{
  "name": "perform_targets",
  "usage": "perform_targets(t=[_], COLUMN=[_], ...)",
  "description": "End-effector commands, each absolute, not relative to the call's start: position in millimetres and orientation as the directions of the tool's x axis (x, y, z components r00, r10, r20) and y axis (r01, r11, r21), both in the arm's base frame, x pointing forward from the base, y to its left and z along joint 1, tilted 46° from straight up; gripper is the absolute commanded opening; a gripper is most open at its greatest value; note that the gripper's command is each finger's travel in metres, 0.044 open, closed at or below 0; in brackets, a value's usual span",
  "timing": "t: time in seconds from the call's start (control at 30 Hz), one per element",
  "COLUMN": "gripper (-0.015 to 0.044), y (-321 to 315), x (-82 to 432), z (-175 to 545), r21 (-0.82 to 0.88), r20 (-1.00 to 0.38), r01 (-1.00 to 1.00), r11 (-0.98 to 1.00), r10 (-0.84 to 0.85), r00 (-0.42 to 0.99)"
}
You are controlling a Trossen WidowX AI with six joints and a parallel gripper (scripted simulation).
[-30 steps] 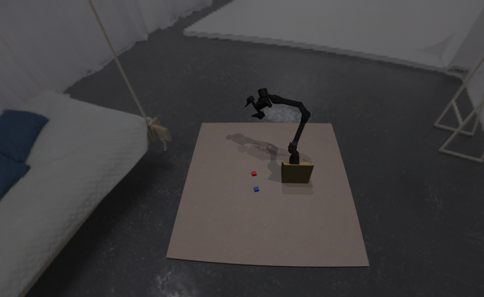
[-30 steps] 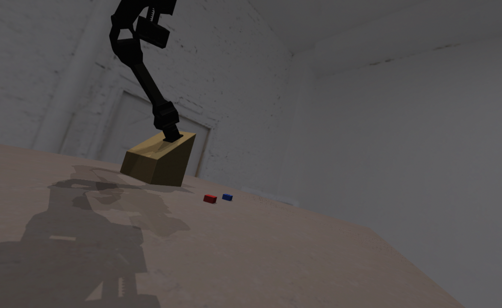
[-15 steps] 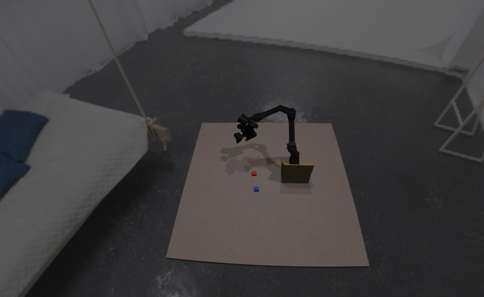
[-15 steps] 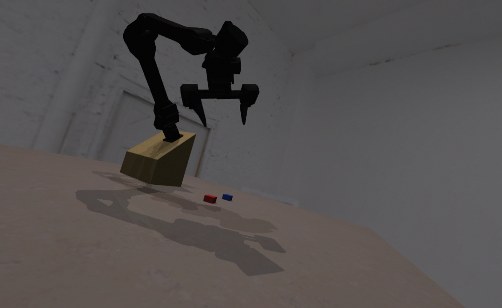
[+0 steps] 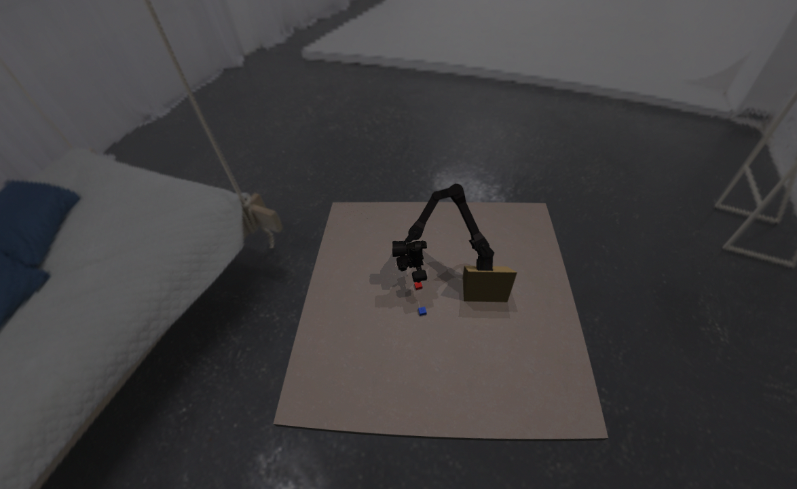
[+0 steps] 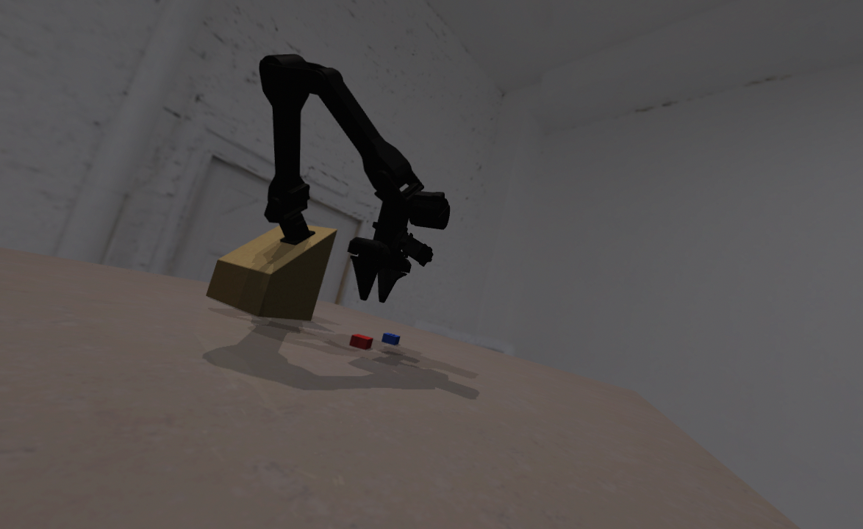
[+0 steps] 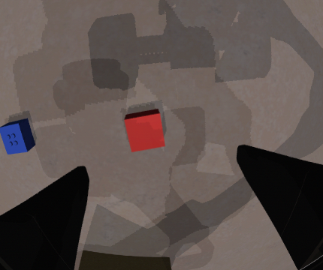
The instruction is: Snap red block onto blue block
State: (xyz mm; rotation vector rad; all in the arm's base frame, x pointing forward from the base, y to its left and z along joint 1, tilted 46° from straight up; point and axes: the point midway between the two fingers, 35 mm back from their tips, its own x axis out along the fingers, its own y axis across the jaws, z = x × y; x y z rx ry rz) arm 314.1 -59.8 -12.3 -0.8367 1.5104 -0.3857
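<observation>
The red block (image 5: 417,285) (image 6: 361,341) (image 7: 145,133) lies on the tabletop (image 5: 438,377) (image 6: 289,460). The blue block (image 5: 421,311) (image 6: 390,339) (image 7: 13,139) stands apart from it on the same top, with small studs on its upper face. In the wrist view the blue block is to the left of the red one, outside the left finger. My gripper (image 6: 373,301) (image 7: 164,164) is open and empty, pointing down above the table. The red block shows slightly ahead of the fingertips in the wrist view, between the lines of the two fingers and left of their middle.
A yellow-brown wedge-shaped base (image 5: 488,284) (image 6: 289,289) (image 7: 125,262) carries the arm and stands to the right of the blocks in the top view. A bed (image 5: 146,243) with blue pillows is off to the left of the tabletop. The arm's shadows fall around the blocks.
</observation>
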Motion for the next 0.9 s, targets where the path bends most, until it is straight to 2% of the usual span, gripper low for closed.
perform_targets(t=[0.0, 0.87], gripper=[0.044, 0.044], y=[-60.4, -94.1], x=[306.8, 307.3], z=[-20.0, -57.8], r21=[-0.683, -0.684], r20=[-0.701, -0.699], r01=[-0.336, -0.336], r11=[0.649, 0.647], r10=[-0.711, -0.713], r00=[0.052, 0.051])
